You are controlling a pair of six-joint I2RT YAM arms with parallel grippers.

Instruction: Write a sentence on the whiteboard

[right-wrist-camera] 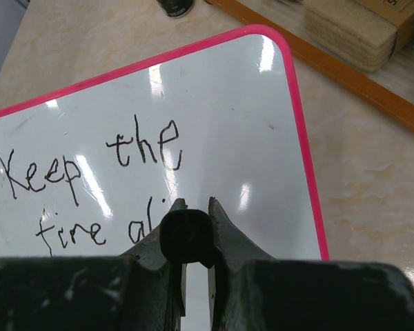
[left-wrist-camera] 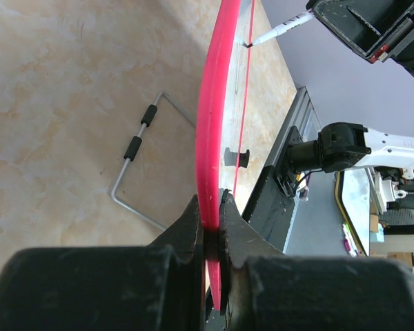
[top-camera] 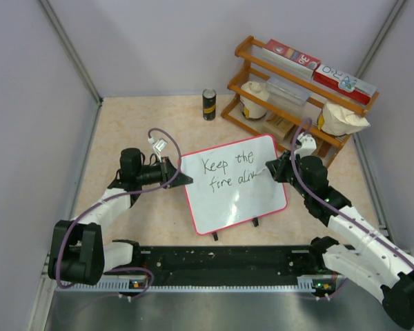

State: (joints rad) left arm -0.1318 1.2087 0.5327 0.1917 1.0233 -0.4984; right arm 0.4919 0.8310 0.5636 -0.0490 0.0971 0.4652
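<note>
The whiteboard (top-camera: pixel 241 203) with its red-pink rim lies in the middle of the table. The sentence (top-camera: pixel 228 171) in black marker reads "Keep the" over "fire aliv". My left gripper (top-camera: pixel 184 178) is shut on the board's left rim, which shows edge-on in the left wrist view (left-wrist-camera: pixel 214 103). My right gripper (top-camera: pixel 272 167) is shut on a marker (left-wrist-camera: pixel 283 29) whose tip touches the board after the last letter. In the right wrist view the marker's black end (right-wrist-camera: pixel 186 234) sits between the gripper's fingers (right-wrist-camera: pixel 191 207), hiding the end of the second line (right-wrist-camera: pixel 90 165).
A wooden rack (top-camera: pixel 297 93) stands at the back right with red-and-white boxes (top-camera: pixel 292 54) and white bags. A dark can (top-camera: pixel 209 104) stands at the back. A bent wire stand (left-wrist-camera: pixel 141 138) lies behind the board. The black base rail (top-camera: pixel 221 265) runs along the near edge.
</note>
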